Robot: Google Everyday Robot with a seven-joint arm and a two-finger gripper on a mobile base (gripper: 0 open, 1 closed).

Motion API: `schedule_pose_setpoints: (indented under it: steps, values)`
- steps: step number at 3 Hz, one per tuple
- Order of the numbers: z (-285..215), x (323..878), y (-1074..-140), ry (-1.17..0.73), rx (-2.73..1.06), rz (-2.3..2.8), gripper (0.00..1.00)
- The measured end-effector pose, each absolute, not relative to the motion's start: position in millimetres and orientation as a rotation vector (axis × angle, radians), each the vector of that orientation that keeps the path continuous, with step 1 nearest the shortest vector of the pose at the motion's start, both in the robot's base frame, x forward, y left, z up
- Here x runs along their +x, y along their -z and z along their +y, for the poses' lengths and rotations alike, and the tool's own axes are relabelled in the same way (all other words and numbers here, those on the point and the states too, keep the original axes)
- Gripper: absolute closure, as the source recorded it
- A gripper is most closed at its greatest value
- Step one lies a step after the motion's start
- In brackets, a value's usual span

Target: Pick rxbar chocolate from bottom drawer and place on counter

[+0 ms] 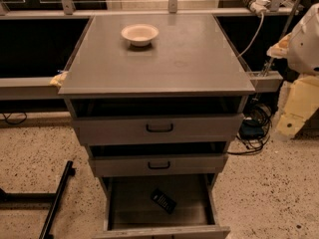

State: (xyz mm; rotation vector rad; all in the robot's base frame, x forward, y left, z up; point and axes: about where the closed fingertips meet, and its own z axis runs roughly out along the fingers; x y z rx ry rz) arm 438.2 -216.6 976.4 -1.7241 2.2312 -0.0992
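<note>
**A:** Where is the bar?

**B:** The small flat black rxbar chocolate wrapper [163, 200] lies slanted inside the deep grey metal bottom drawer [119, 205], which is pulled out below the broad grey counter [194, 63].

**A:** And the gripper?

**B:** The gripper [285, 47] is at the far right, well away from the drawer. It is open.

**A:** Risks?

**B:** The arm may snag on the upper drawers [209, 128] as it reaches down, and the flat wrapper could slip.

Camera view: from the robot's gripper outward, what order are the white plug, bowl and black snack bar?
The gripper is at the right edge, beside the counter.
1. white plug, back right.
2. bowl, on the counter's far half.
3. rxbar chocolate, down in the bottom drawer.
</note>
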Motion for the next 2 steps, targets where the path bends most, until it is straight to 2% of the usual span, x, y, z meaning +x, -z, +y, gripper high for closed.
schedule_pose_setpoints:
  steps: [1, 2]
  values:
    - [-216.6, 438.2, -976.4, 0.099, -1.724, 2.231, 0.0]
    - [-215.8, 437.8, -972.1, 0.089, -1.719, 2.217, 0.18]
